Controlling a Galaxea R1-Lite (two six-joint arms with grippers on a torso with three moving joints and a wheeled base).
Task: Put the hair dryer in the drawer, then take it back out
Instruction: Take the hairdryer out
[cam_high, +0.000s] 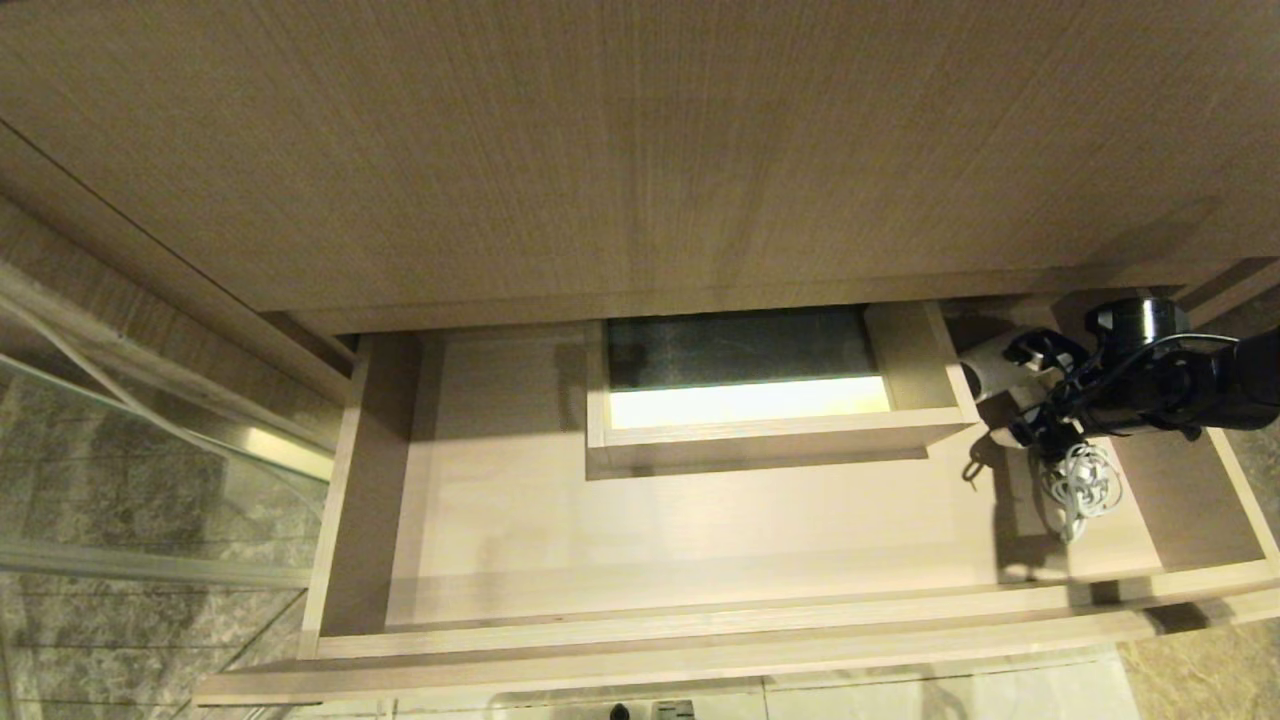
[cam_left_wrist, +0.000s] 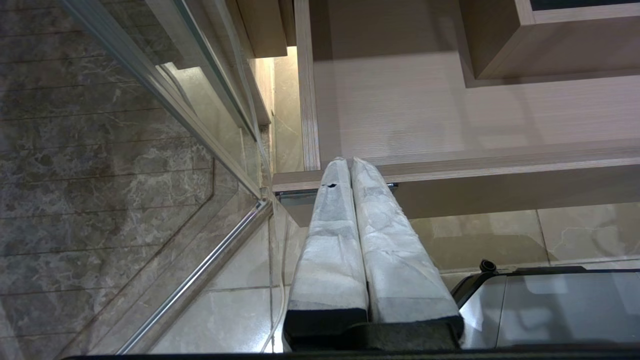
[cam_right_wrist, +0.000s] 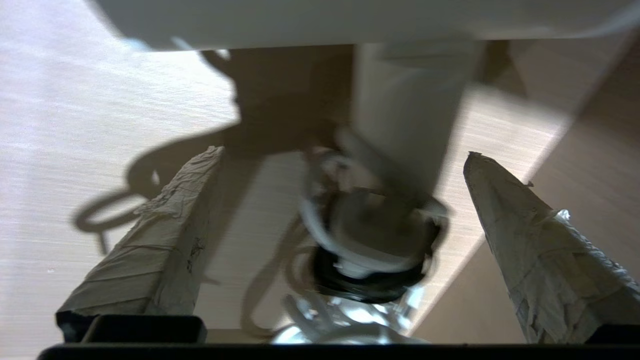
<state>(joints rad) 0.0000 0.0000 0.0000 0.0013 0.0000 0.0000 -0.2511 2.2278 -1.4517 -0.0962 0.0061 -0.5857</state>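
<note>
White and bare of readable lettering, the hair dryer (cam_high: 990, 372) lies in the drawer's (cam_high: 700, 520) right end, handle toward the right gripper (cam_right_wrist: 345, 155), whose fingers stand spread wide around it.

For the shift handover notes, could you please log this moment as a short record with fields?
drawer: pulled open, boxed cutout in its floor
hair dryer: inside the drawer at its right end, beside the cutout
cord: bundled on the drawer floor by the dryer
right gripper: open, fingers either side of the dryer's handle, not clamped
left gripper: shut, parked outside the drawer near its front left corner
</note>
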